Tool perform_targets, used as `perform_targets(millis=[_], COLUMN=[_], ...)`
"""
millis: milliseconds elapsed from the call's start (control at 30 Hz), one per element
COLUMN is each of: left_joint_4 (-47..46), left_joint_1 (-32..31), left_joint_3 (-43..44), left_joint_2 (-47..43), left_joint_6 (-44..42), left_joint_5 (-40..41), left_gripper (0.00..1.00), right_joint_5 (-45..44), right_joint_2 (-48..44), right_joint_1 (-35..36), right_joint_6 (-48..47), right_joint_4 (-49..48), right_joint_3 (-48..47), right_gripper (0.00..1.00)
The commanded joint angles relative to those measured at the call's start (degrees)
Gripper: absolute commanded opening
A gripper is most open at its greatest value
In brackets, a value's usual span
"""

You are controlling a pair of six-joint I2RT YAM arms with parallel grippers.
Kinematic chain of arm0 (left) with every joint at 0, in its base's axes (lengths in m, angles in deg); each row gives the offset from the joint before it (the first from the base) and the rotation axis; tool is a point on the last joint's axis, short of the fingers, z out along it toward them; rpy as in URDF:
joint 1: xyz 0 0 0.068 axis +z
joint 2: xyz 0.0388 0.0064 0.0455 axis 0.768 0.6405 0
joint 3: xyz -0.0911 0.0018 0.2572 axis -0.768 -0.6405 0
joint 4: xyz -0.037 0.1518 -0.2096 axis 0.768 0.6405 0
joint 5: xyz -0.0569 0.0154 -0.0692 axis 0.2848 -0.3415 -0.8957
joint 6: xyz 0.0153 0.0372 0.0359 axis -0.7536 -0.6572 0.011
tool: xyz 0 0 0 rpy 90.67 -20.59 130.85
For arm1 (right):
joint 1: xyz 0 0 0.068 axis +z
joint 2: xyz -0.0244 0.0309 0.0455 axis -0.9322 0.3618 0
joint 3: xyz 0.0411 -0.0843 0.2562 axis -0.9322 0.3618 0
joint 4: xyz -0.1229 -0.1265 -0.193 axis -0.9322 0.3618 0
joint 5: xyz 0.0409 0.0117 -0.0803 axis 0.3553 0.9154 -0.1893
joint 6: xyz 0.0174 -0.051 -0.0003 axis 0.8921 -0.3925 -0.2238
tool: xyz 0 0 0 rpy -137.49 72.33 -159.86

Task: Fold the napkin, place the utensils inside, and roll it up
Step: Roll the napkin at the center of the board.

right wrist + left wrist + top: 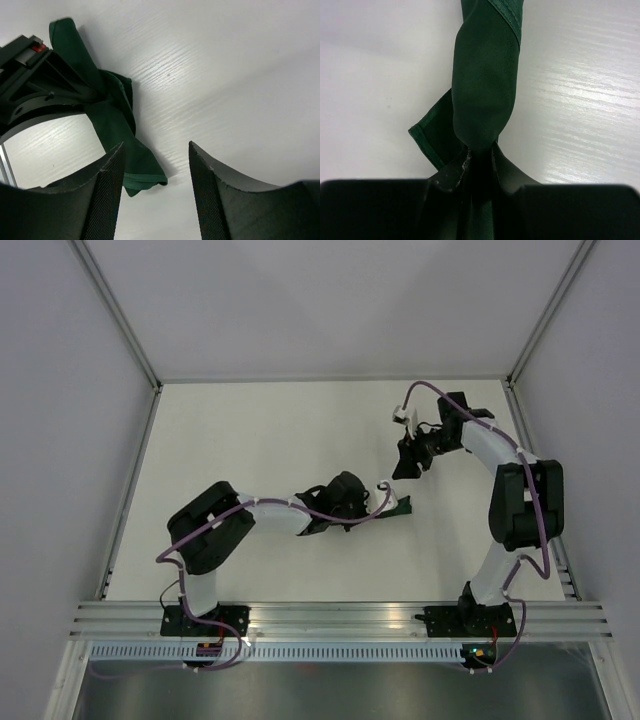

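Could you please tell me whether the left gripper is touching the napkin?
Touching. The left wrist view shows the left gripper closed on the rolled napkin, with the cloth pinched between its jaws.

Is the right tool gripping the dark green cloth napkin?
No, the right tool stands partly open, its fingers holding nothing, while the dark green cloth napkin lies on the white table beyond them.

The napkin is dark green cloth bunched into a narrow, twisted roll (more a loose twist than a neat cylinder), with a hemmed edge wrapping diagonally across its far end. Its middle part is pinched in the left end effector, and a hemmed corner flares out beside it. The rest lies on the white surface, near its middle.
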Motion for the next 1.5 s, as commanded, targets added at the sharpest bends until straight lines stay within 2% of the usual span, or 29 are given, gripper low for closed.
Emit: perform_targets(millis=[0, 167, 400, 500, 667, 800, 933, 1100, 1333, 1467], left_joint_4=[10.1, 16.3, 25.2, 29.1, 34.6, 38.1, 41.5, 44.2, 45.5, 45.8], left_joint_1=[2.1, 4.8, 8.3, 9.4, 10.2, 11.2, 12.0, 12.5, 13.0, 13.4], left_joint_3=[3.0, 6.9, 14.3, 17.6, 21.9, 24.8, 27.7, 29.9, 31.1, 31.4], left_joint_2=[2.9, 5.3, 10.9, 13.6, 16.9, 19.7, 22.4, 24.5, 25.9, 26.1], left_joint_6=[5.7, 7.9, 10.0, 10.8, 11.2, 11.5, 11.6, 11.3, 11.0, 11.2], left_joint_5=[-8.0, -14.9, -23.9, -26.0, -29.3, -32.0, -34.4, -36.6, -38.2, -38.9], left_gripper=[0.02, 0.03, 0.04, 0.04, 0.04, 0.04, 0.05, 0.07, 0.16, 0.21], right_joint_5=[6.1, 6.7, 4.9, 2.3, -6.4, -13.4, -17.2, -20.2, -22.7, -23.6], right_joint_2=[-7.7, -17.8, -32.5, -35.6, -39.0, -39.5, -37.2, -34.4, -29.9, -27.7], right_joint_1=[-3.9, -8.8, -8.9, -6.4, 3.6, 10.4, 14.7, 17.6, 21.0, 21.1], right_joint_6=[8.0, 10.2, 4.4, 1.2, -2.7, -3.7, -5.3, -7.7, -9.4, -9.7], right_joint_4=[-9.9, -19.8, -29.2, -29.6, -35.7, -41.7, -44.5, -46.4, -46.1, -46.3], right_joint_3=[4.2, 14.5, 31.9, 35.9, 42.8, 48.2, 48.9, 49.8, 49.4, 48.7], right_gripper=[0.59, 0.59, 0.61, 0.62, 0.63, 0.64, 0.64, 0.64, 0.64, 0.6])
